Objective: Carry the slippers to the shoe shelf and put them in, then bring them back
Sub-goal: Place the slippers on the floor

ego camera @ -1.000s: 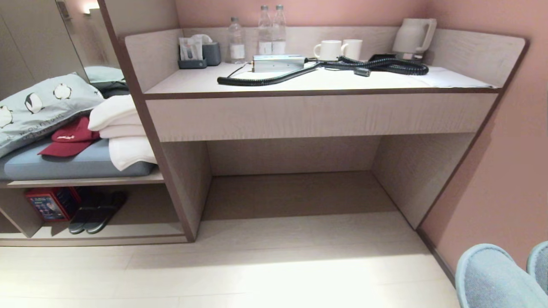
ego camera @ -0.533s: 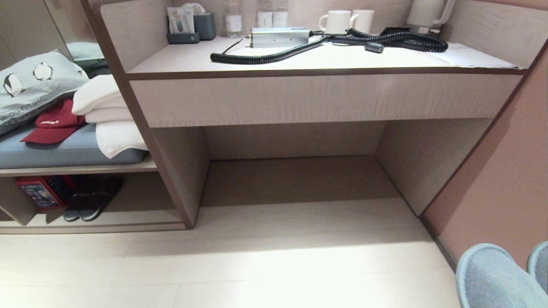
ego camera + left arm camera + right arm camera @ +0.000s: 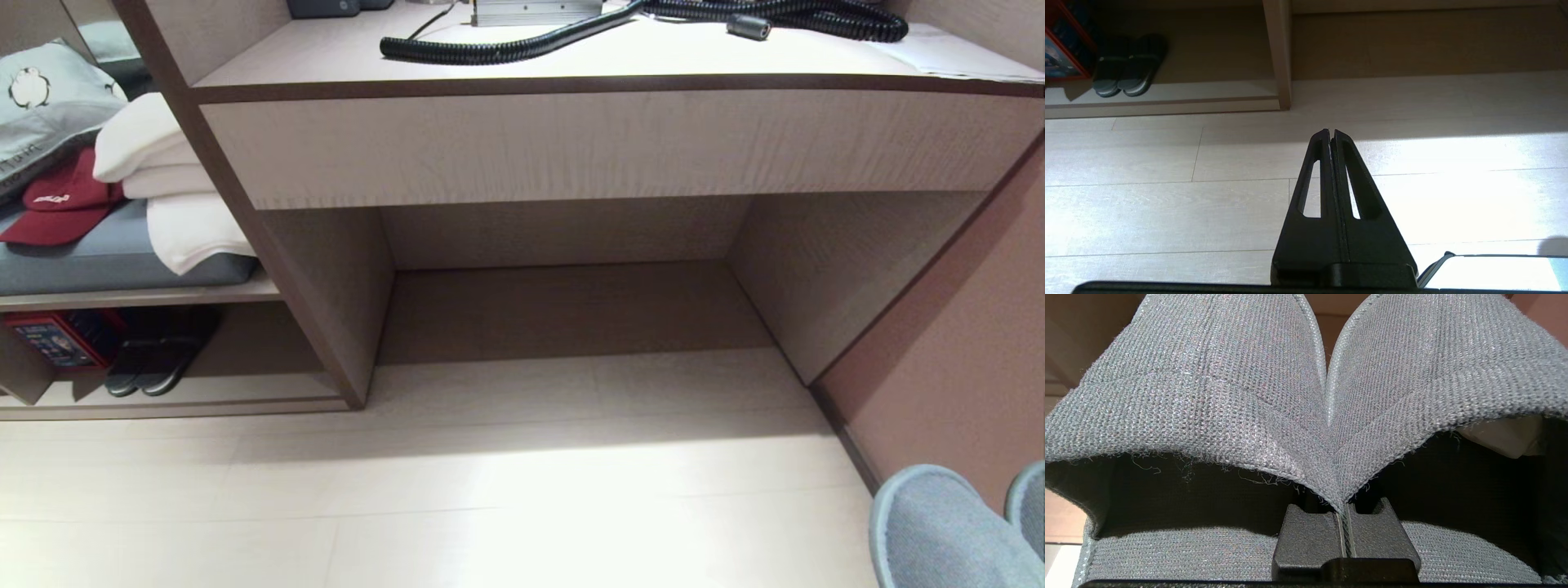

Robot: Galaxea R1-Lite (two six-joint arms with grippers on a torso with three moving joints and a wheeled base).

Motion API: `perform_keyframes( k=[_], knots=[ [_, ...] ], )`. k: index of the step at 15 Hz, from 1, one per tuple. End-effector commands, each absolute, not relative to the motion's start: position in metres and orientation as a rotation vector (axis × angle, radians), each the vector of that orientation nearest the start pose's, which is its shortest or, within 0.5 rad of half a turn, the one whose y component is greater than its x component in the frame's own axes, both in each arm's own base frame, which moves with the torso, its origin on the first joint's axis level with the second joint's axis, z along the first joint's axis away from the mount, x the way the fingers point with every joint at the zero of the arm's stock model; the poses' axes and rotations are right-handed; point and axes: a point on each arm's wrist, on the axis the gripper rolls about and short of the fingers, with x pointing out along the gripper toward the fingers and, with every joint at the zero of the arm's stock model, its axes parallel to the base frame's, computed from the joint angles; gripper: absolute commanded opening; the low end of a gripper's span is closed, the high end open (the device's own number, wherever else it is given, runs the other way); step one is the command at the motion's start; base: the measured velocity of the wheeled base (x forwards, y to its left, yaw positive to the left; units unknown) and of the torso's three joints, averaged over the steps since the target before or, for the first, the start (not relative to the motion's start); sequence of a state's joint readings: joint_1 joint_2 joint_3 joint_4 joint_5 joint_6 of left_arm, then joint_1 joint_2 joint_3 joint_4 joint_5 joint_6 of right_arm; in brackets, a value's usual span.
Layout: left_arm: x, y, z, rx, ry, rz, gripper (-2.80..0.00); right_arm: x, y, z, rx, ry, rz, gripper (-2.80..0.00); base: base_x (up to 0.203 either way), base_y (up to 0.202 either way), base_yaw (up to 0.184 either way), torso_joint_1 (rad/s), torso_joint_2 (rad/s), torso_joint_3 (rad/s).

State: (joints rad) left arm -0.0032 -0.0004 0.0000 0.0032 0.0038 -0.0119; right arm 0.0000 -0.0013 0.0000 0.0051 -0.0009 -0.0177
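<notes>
Though cap point(image 3: 57, 208) script perhaps unreadable, right claw point(image 3: 1345, 522) clenched on slippers point(image 3: 1208, 396); left claw point(image 3: 1331, 132) closed

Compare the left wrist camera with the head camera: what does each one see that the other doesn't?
Left wrist only: the left gripper, shut, above the pale floor.
Head only: the coiled black cable on the desk, the red cap, the folded white towels and the grey slippers at the lower right.
Both: the dark slides in the shoe shelf, beside a red box.
</notes>
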Motion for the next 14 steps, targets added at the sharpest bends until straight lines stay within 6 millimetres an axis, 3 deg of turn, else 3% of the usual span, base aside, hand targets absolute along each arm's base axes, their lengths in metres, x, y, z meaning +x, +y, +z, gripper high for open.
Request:
perform_keyframes(
  k=[1, 14],
  knots=[
    [-0.0227, 0.0002, 0.0747, -0.012, 0.005, 0.002, -2.80, -0.0230, 0.0000, 0.0749, -0.017, 0.002, 0.000, -2.80, 0.000, 0.000, 0.000, 0.005, 0.00, -0.196],
    [-0.0227, 0.0002, 0.0747, -0.012, 0.005, 0.002, -2.80, -0.0229, -0.0001, 0.0750, -0.018, 0.003, 0.000, -2.80, 0.000, 0.000, 0.000, 0.004, 0.00, -0.194]
  ],
)
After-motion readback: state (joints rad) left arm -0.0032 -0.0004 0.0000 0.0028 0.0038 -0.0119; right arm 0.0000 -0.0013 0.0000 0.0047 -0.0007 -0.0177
